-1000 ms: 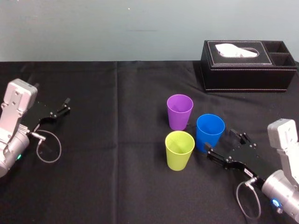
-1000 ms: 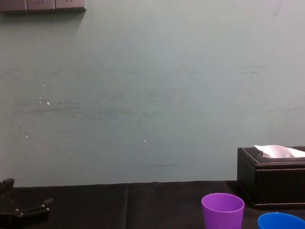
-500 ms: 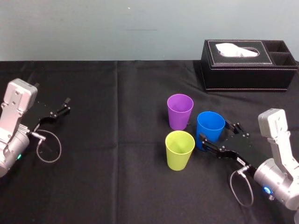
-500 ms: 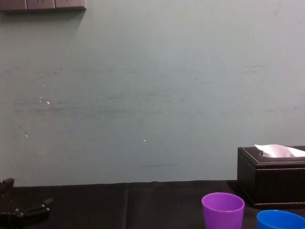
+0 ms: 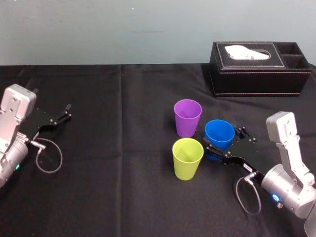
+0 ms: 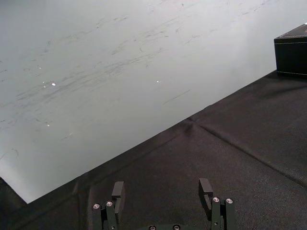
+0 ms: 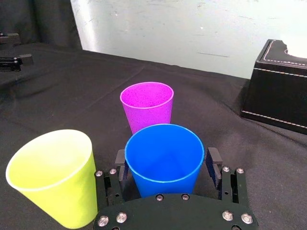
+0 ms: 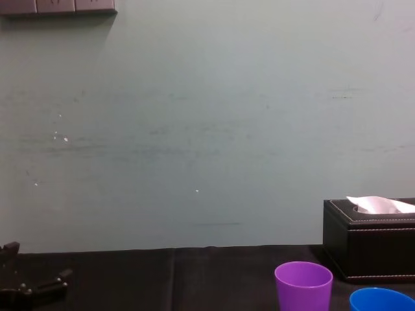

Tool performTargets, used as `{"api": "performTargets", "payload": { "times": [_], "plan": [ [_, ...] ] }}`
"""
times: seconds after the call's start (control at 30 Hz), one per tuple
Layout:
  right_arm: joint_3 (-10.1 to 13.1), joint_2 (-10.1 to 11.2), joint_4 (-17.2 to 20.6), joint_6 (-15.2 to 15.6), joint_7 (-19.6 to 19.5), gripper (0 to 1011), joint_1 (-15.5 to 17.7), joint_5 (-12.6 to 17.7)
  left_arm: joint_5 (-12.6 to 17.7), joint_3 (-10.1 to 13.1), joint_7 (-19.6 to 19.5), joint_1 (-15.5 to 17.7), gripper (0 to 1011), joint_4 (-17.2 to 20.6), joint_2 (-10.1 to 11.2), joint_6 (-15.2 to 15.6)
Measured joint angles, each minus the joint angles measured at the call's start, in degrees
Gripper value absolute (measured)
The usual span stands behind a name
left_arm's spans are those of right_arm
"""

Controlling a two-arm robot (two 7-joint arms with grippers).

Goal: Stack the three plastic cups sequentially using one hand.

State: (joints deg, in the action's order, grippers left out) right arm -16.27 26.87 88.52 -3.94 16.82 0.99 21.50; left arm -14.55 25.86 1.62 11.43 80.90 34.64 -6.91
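Three plastic cups stand upright and unstacked, mouths up, on a black-clothed table (image 5: 123,173), seen from the robot's head camera. The purple cup (image 5: 187,117) sits at the far point of the cluster, the yellow-green cup (image 5: 187,158) is at 6 o'clock from it, and the blue cup (image 5: 219,132) is at about 4 o'clock from it, just beside the other two. The right gripper (image 5: 223,139) reaches in from roughly 4 o'clock and straddles the blue cup low on its body. Its fingers (image 7: 121,165) are spread to either side of the cup wall, with a sliver of gap visible in the wrist camera, so the jaws are not clamped. In that wrist view the blue cup (image 7: 164,158) stands between the two fingers, with the purple cup (image 7: 147,108) beyond it and the yellow-green cup (image 7: 53,177) alongside. A black tissue box (image 5: 256,69) with a white tissue showing stands at about 1 o'clock from the cups, well apart. The left gripper (image 5: 61,114) rests at 9 o'clock, far across the cloth from the cups, its fingers (image 6: 117,191) parted and holding nothing. From the chest camera the purple cup (image 8: 303,285) and the rim of the blue cup (image 8: 382,300) show below the box (image 8: 369,240).
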Motion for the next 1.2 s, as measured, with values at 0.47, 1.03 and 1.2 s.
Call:
{"api": "performTargets", "payload": {
  "times": [0.47,1.03,1.2],
  "plan": [
    [1.1,-2.5,-1.6,0.0,0.7,999,-1.1,-1.5,0.0,0.0,0.0,0.0,1011,0.0,0.0,0.0],
    [0.9,-2.2,-1.4,0.0,0.7,808,-1.1,-1.5,0.0,0.0,0.0,0.0,1011,0.0,0.0,0.0],
    [0.9,-2.2,-1.3,0.0,0.7,755,-1.0,-1.4,0.0,0.0,0.0,0.0,1011,0.0,0.0,0.0]
  ]
}}
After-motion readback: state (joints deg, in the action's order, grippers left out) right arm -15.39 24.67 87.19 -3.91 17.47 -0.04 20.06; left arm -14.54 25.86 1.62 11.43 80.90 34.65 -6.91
